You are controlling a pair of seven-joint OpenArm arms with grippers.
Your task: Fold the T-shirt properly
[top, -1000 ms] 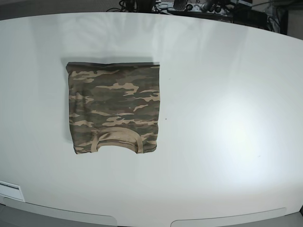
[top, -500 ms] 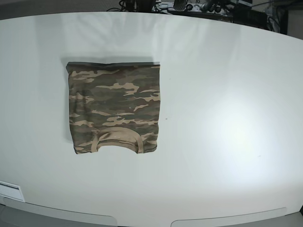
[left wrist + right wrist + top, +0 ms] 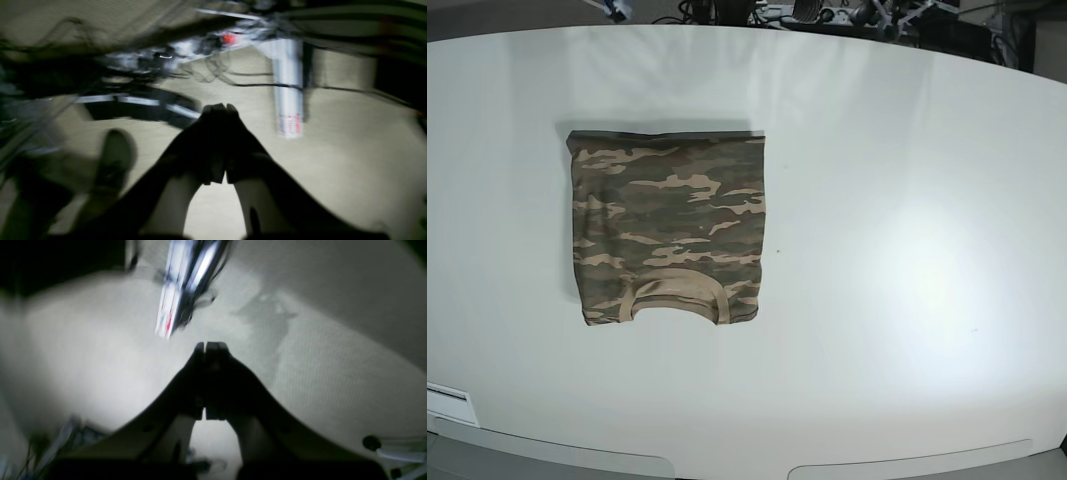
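Observation:
The camouflage T-shirt (image 3: 667, 225) lies folded into a flat, roughly square packet on the left half of the white table (image 3: 897, 250). Its tan ribbed collar (image 3: 677, 288) is at the near edge, facing up. Neither arm shows over the table in the base view. My left gripper (image 3: 218, 108) is shut and empty, with only blurred floor behind it. My right gripper (image 3: 206, 345) is shut and empty too, also seen against floor. The shirt shows in neither wrist view.
Cables and dark equipment (image 3: 827, 12) line the far table edge. A white label (image 3: 449, 402) sits at the near left corner. The left wrist view shows a white power strip (image 3: 288, 100), floor cables and a shoe (image 3: 111, 160).
The shirt has not moved. A small bluish part now shows past the far left table edge, and the clutter at the far edge has shifted slightly.

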